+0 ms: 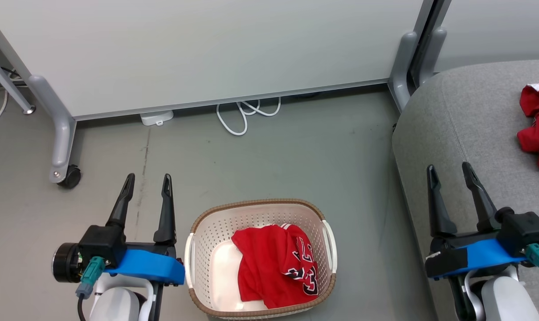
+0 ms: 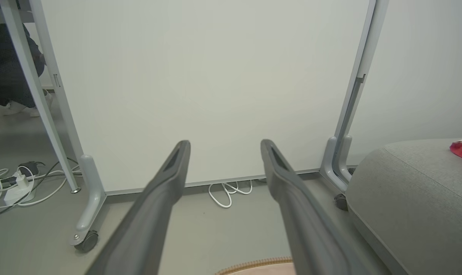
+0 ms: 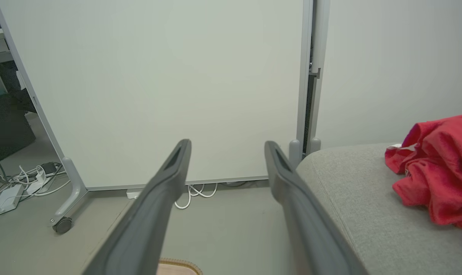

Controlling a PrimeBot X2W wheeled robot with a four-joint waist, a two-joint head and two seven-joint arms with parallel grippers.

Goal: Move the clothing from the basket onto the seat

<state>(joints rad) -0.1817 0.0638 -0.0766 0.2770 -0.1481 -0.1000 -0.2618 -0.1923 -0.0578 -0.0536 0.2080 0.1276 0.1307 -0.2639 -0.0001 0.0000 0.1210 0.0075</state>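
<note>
Your left pincer is hovering over the floor just left of the basket, fingers spread wide, gripping nothing. The red jersey with black-and-white numerals is lying crumpled inside the basket, bunched toward the right half, with bare cream bottom showing on the left. Your right pincer is hanging over the left edge of the grey seat, fingers apart too, also empty. Further right, the plain red garment is already sitting on the seat, so by my read you're about halfway, with one piece left. For the pick, the left pincer is looking closest, so you should be coming in from above. Aim at the raised fold mid-jersey, not the flat edge against the wall. Be keeping the tips clear of the perforated wall and the white handle, since they're likely catching there. Be pinching deep to take several layers, then lifting straight up until the hem is clearing the rim, or the light basket is probably dragging along. Then be swinging right and releasing well onto the seat, beside the other garment.
</note>
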